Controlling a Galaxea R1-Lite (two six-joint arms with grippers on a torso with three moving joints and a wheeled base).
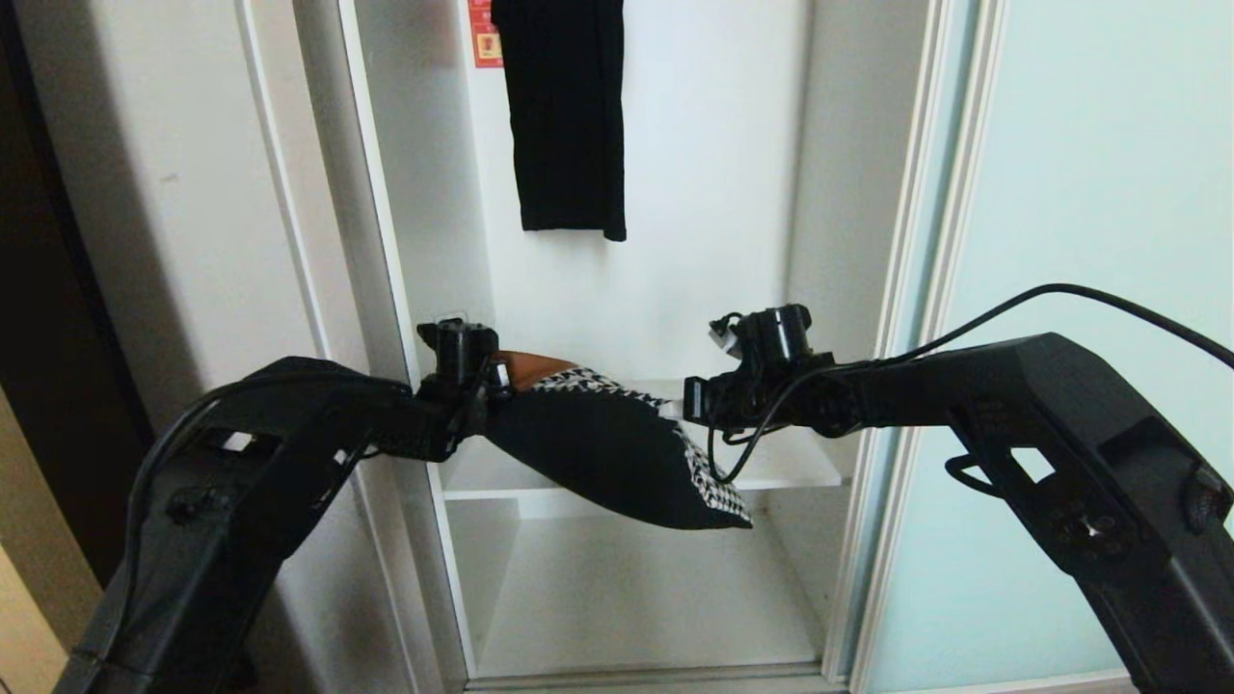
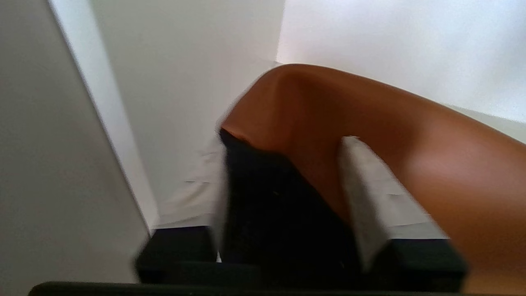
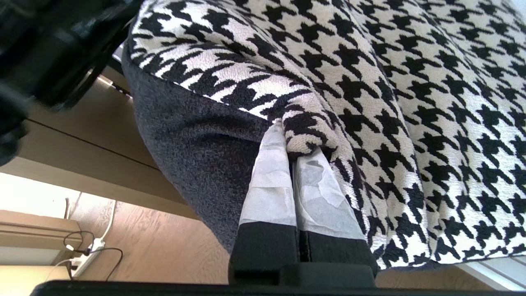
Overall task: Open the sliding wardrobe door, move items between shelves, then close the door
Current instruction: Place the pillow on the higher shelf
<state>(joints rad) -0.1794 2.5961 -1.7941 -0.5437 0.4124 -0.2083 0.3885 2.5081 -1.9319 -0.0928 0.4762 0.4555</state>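
Presently the cushion [image 1: 617,448] is pinched by the right gripper [image 3: 294,164] at three o'clock. At nine o'clock, its tan corner is straddled by the parted left gripper [image 2: 287,181].

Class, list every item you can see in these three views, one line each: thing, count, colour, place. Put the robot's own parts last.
Cushion: one, houndstooth front, black back, tan-orange patch; held up between both grippers in front of the open compartment.
Shelf: one, white; behind the cushion.
Garment: one, black; hanging at the compartment's back.
Sticker: one, red; left of the garment.
Sliding wardrobe door: one, pale aqua glass; slid to the right.
Side panel: one, white; left of the opening.
Cables: a few, black and white; on the wooden floor.
Left gripper: one, black; fingers spread around the cushion's tan corner.
Right gripper: one, black; fingers pinched on the cushion's seam.
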